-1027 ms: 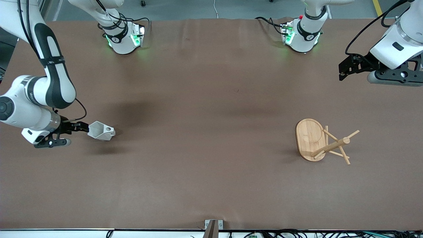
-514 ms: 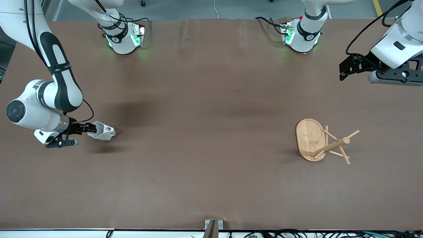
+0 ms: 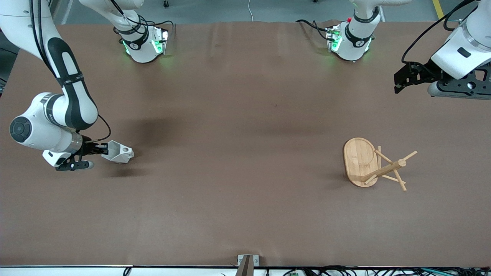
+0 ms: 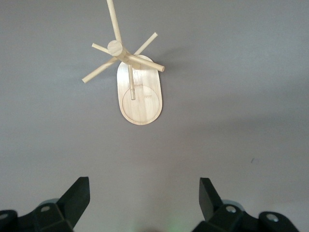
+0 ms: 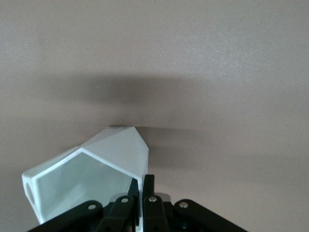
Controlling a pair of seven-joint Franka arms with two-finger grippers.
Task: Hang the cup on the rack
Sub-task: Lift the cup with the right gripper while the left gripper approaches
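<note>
- Right hand (image 3: 102,148): fingers pinched on the rim of the white faceted cup (image 3: 118,152), which sits on the desk (image 3: 245,214) at the right arm's end.
- Left hand (image 3: 399,81): spread wide, empty, waiting.
- Bamboo rack (image 3: 370,165): at the left arm's end; left wrist view shows it upright.
- Right wrist view: rim grip (image 5: 140,193).

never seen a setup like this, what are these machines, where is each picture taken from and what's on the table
These are two white robot arms bolted along one edge of a brown table. The wide picture comes from a high camera facing them. The other two come from cameras on each arm's wrist, looking down past its tool.

The right tool has pinched shut on the rim of a small white faceted cup, which stands upright toward the right arm's end of the table; the right wrist view shows the two fingers clamping the cup's wall.

The left tool is open, holds nothing and waits in the air at the left arm's end. Its wrist view looks down on a light bamboo mug rack with thin angled pegs.
</note>
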